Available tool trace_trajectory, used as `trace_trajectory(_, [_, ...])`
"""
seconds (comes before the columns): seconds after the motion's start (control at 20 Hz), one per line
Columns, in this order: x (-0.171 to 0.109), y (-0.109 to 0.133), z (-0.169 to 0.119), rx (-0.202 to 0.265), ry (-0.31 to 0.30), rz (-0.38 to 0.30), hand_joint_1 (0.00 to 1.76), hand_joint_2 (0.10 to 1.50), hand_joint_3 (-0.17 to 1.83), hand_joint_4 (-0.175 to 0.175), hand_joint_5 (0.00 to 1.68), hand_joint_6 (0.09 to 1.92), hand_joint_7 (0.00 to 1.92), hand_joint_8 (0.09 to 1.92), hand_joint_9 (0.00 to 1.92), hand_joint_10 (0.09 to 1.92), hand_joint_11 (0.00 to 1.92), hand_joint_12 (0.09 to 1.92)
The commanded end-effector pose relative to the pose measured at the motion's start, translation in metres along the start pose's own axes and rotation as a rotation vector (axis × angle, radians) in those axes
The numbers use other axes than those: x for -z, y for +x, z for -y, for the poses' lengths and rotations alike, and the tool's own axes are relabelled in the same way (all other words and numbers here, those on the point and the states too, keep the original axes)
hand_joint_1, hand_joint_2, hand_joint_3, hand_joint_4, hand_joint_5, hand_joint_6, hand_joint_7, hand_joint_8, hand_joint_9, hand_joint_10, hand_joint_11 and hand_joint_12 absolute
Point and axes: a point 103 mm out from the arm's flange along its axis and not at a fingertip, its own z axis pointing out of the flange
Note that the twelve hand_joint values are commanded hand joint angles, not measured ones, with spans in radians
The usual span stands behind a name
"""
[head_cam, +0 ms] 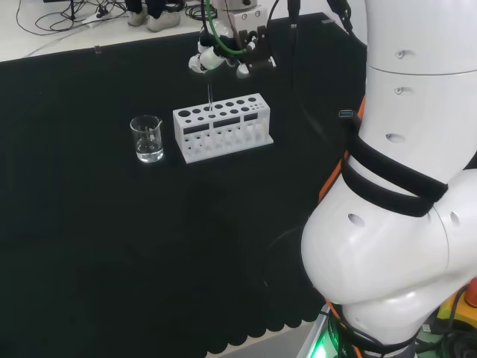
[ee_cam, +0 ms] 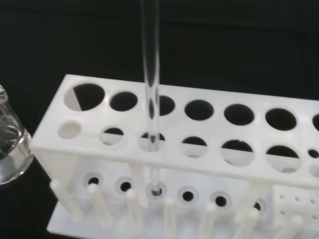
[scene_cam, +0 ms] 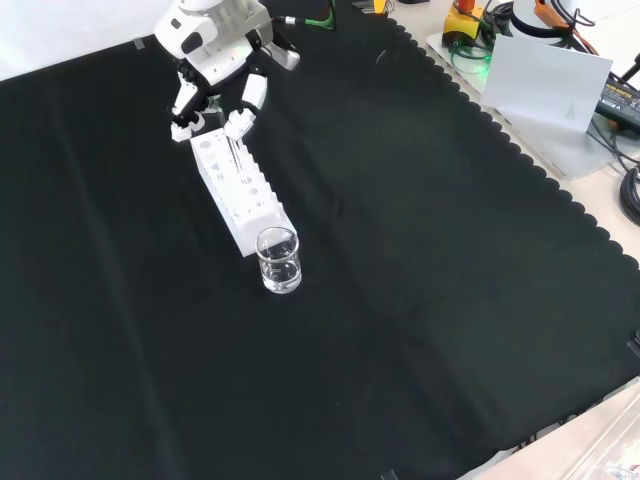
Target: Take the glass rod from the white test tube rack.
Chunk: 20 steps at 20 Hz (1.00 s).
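We see the thin clear glass rod (ee_cam: 150, 74) upright in a hole of the white plastic test tube rack (head_cam: 223, 127), its tip seated at the base. The black and white hand (scene_cam: 215, 70) sits above it, fingers apparently not yet closed on the rod's top, though that's hard to confirm. A small clear glass beaker (scene_cam: 278, 260) stands beside the rack. We judge lifting remains.

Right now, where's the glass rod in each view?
Head view: glass rod stands upright in the white rack, below the robot hand.
Front view: thin line at the rack's far end, under the robot hand.
Wrist view: clear vertical rod through a front-row hole.
Shared landmark: beaker beside the rack.
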Motion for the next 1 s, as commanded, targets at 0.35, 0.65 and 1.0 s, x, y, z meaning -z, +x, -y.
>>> trace_trajectory(0.35, [-0.003,-0.007,0.007,-0.003,0.015,0.004,0.53,1.01,0.39,-0.175,0.38,0.80,0.79,1.20,1.30,1.25,1.53,1.29])
trace_trajectory(0.65, [-0.005,-0.001,0.012,-0.001,0.015,-0.031,0.58,1.02,0.39,-0.175,0.45,0.90,0.87,1.22,1.44,1.25,1.68,1.26])
trace_trajectory(1.0, [-0.001,0.012,0.016,0.012,-0.004,-0.056,0.72,1.00,0.38,-0.175,0.57,0.98,0.95,1.24,1.60,1.11,1.85,1.04])
